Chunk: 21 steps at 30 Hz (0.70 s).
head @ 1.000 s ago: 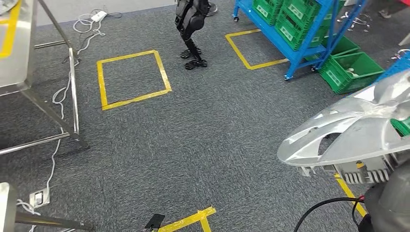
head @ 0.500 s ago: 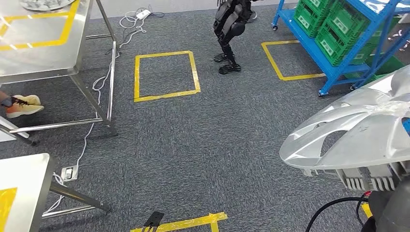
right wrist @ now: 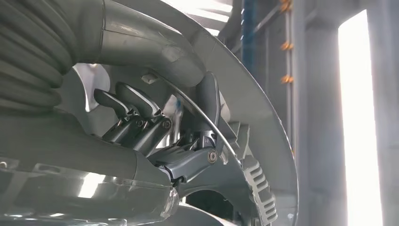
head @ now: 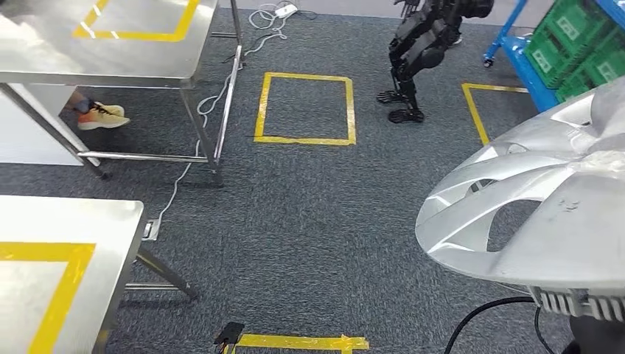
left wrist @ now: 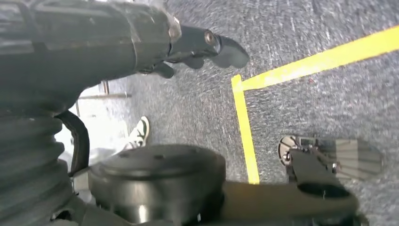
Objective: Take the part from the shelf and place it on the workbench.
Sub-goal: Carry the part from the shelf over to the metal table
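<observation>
The part (head: pixel 531 214) is a large silver, wheel-cover-like shell with cut-outs, carried low at the right of the head view above the carpet. In the right wrist view my right hand (right wrist: pixel 155 127) grips it, dark fingers (right wrist: pixel 207 108) hooked over the rim of the part (right wrist: pixel 244 99). A steel workbench (head: pixel 81 221) marked with yellow tape stands at the lower left, well apart from the part. My left hand (left wrist: pixel 197 44) hangs over the carpet with nothing in it, its fingers loosely extended.
A second steel table (head: pixel 125 55) stands at the upper left with a person's shoe (head: pixel 99 116) beneath it. Another black robot (head: pixel 416 51) stands beside a blue shelf (head: pixel 516 55) of green bins. Yellow tape squares (head: pixel 304 108) and white cables (head: pixel 199 118) lie on the grey carpet.
The camera has turned left, so the whole scene has slid right and the near workbench has come into view at the lower left. The part stays in my right hand.
</observation>
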Motion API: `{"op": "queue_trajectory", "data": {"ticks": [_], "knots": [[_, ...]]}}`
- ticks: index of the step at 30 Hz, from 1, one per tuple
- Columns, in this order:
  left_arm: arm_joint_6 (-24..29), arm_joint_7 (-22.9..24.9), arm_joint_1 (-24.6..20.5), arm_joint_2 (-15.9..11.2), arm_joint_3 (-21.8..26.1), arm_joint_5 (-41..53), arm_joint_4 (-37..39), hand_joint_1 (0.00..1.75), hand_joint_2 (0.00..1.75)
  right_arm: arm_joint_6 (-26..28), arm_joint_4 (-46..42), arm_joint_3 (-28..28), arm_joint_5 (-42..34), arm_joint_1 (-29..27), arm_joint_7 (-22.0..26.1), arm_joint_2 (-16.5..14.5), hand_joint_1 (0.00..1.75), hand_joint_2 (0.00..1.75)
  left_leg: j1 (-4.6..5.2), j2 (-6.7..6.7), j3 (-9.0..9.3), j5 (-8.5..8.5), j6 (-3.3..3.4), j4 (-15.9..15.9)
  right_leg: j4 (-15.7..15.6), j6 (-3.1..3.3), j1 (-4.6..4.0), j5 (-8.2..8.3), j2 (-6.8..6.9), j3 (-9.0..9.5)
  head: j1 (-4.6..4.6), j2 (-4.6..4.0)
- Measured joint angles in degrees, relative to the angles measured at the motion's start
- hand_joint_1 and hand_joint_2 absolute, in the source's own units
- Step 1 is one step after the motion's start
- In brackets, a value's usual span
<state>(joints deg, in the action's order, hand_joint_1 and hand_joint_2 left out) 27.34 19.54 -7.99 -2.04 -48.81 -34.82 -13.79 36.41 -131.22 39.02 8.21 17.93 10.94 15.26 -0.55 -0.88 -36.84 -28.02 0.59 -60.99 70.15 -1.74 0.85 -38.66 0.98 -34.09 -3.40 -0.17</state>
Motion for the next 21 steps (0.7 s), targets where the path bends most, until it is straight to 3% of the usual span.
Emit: {"op": "queue_trajectory", "data": {"ticks": [1,2,3,4,6,8,10,11,14,18,19,21], "knots": [[0.0,0.0,0.04,-0.09,0.0,-0.15,0.01,0.0,1.75,0.0,-0.11,0.13,-0.29,-0.05,0.32,0.02,1.75,1.75,0.26,1.01,0.04,0.04,0.07,0.0,2.76,0.34,-0.23,-0.69,-0.3,-1.49,0.01,0.0],[0.03,0.0,0.11,-0.17,0.0,-0.37,0.02,0.0,1.75,0.01,-0.23,0.22,-0.8,-0.16,0.74,0.03,1.75,1.75,0.51,2.05,0.09,0.08,0.14,0.0,3.66,0.79,-0.51,-0.21,-0.5,-2.25,0.02,0.0],[0.08,0.0,0.18,-0.27,0.01,-0.64,0.03,0.0,1.75,0.02,-0.46,0.28,-1.46,-0.33,1.29,0.04,1.75,1.75,0.72,3.05,0.17,0.13,0.22,0.0,2.56,1.33,-0.87,1.31,-0.75,-2.15,0.02,0.0],[0.15,0.0,0.27,-0.35,0.02,-0.96,0.04,0.0,1.75,0.04,-0.93,0.29,-2.23,-0.55,1.95,0.11,1.75,1.75,0.87,4.02,0.27,0.17,0.29,0.0,-0.36,1.94,-1.29,3.64,-1.25,-1.23,0.03,0.0],[0.26,0.0,0.41,-0.43,0.08,-1.38,0.04,0.0,1.75,0.1,-2.44,0.14,-3.4,-0.95,2.93,0.53,1.75,1.75,0.88,5.62,0.29,0.35,0.42,0.09,-7.03,3.08,-1.91,7.45,-3.54,1.22,0.02,0.0],[0.31,0.0,0.53,-0.41,0.13,-1.59,0.03,0.0,1.75,0.13,-4.1,-0.17,-4.39,-1.13,3.26,1.24,1.75,1.75,0.55,6.86,0.04,0.66,0.3,0.24,-10.19,3.7,-2.22,8.58,-5.08,2.42,0.1,0.0],[0.34,0.0,0.7,-0.41,0.13,-1.6,0.03,0.0,1.75,-0.03,-5.36,-0.62,-5.89,-1.21,3.17,1.87,1.75,1.75,0.37,7.6,-0.11,0.97,-0.05,0.53,-11.63,3.91,-2.27,8.88,-4.38,3.1,0.21,0.0],[0.37,0.0,0.8,-0.45,0.13,-1.5,0.04,0.0,1.75,-0.17,-5.8,-0.9,-6.85,-1.33,3.11,2.07,1.75,1.75,0.53,6.48,-0.17,0.79,-0.18,0.52,-12.73,3.88,-2.18,9.21,-3.83,3.65,0.2,0.0],[0.42,0.02,0.8,-0.62,0.13,-1.03,0.04,0.0,1.75,-0.51,-6.46,-1.55,-8.94,-1.94,3.15,2.27,1.75,1.75,0.93,1.05,-1.22,-1.74,-0.64,-1.77,-15.25,3.86,-1.96,10.23,-2.46,4.84,0.14,0.0],[0.42,0.02,0.74,-0.66,0.13,-0.83,0.04,0.0,1.75,-0.55,-6.5,-1.65,-9.36,-2.2,3.3,2.3,1.75,1.75,0.73,0.5,-2.36,-3.42,-0.99,-4.38,-15.36,3.89,-1.9,10.33,-2.01,4.86,0.12,0.0],[0.42,0.02,0.73,-0.79,0.13,-0.54,0.04,0.0,1.75,-0.78,-6.47,-1.67,-10.0,-2.77,3.73,2.32,1.75,1.75,0.26,0.56,-2.84,-3.68,-1.73,-6.03,-15.14,3.6,-1.58,10.19,-1.37,4.79,0.11,0.0],[0.4,0.01,0.71,-1.13,0.11,0.22,0.02,0.0,1.75,-1.34,-6.36,-1.72,-11.32,-3.96,4.65,2.36,1.75,1.75,-0.94,0.0,-1.39,-2.83,-3.74,-5.25,-13.97,2.46,-0.66,9.46,0.0,4.51,0.09,0.0]]}}
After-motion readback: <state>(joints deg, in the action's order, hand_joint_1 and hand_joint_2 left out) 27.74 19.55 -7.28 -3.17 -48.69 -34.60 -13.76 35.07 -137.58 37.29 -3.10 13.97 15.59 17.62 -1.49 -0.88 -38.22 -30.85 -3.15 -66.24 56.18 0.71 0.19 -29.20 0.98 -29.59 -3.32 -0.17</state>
